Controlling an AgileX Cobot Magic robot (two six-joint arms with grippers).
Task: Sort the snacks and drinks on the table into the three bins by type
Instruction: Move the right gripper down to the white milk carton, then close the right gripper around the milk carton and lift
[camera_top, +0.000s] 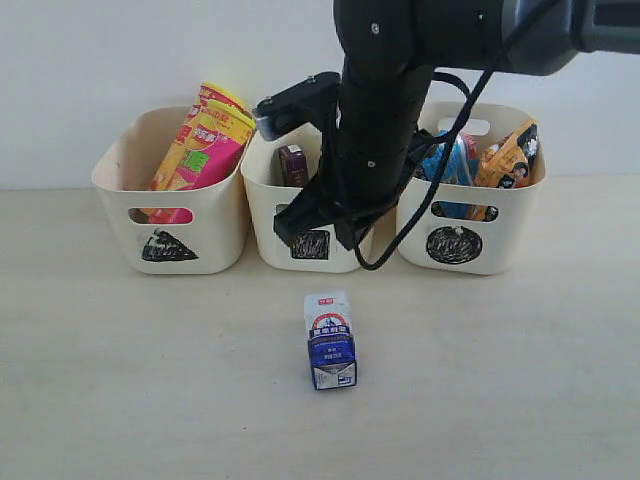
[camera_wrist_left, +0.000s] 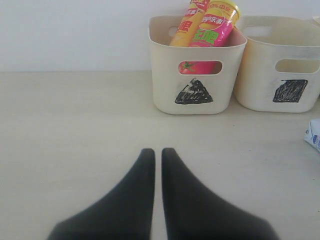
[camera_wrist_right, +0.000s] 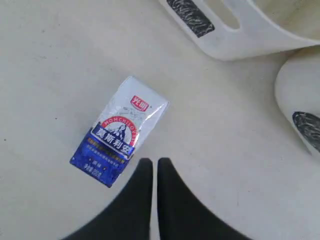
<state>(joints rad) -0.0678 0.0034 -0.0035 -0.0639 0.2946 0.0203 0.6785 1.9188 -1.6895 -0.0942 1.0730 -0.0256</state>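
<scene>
A white-and-blue drink carton (camera_top: 330, 340) lies on the table (camera_top: 120, 380) in front of the three bins. My right gripper (camera_wrist_right: 150, 162) hangs shut and empty well above the table, apart from that carton. Its arm (camera_top: 375, 120) comes down in front of the square-marked bin (camera_top: 262, 200), where a dark purple carton (camera_top: 292, 165) sits. Two chip canisters (camera_top: 205, 145) stand in the triangle-marked bin (camera_top: 215, 225). A blue bag (camera_top: 450, 160) and an orange bag (camera_top: 505, 155) fill the circle-marked bin (camera_top: 500, 235). My left gripper (camera_wrist_left: 154, 150) is shut and empty over bare table, facing the triangle-marked bin (camera_wrist_left: 165, 75).
The three bins stand in a row against a white wall (camera_top: 100, 60). Two bin walls (camera_wrist_right: 250, 40) show close beyond the right gripper. The carton's corner (camera_wrist_left: 314, 135) shows at the edge of the left wrist view.
</scene>
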